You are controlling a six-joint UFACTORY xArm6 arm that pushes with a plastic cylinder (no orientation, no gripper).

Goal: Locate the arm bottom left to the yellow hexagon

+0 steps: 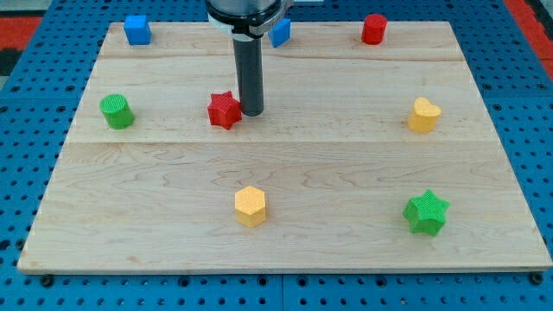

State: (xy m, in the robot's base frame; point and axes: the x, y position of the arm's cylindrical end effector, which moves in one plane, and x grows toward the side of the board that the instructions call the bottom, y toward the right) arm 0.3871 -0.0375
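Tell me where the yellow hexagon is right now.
The yellow hexagon sits low on the board, slightly toward the view's left, below the red star and my tip.

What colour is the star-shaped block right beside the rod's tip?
Red: the red star, seen in the camera view, just left of my tip.

My arm's end enters from the view's top: a black, rounded housing with a pale grey-white collar beneath it, from which a straight, smooth, dark cylindrical rod (pixel 251 73) descends. My tip (pixel 251 113) is blunt and flat-ended, the same dark grey as the shaft.
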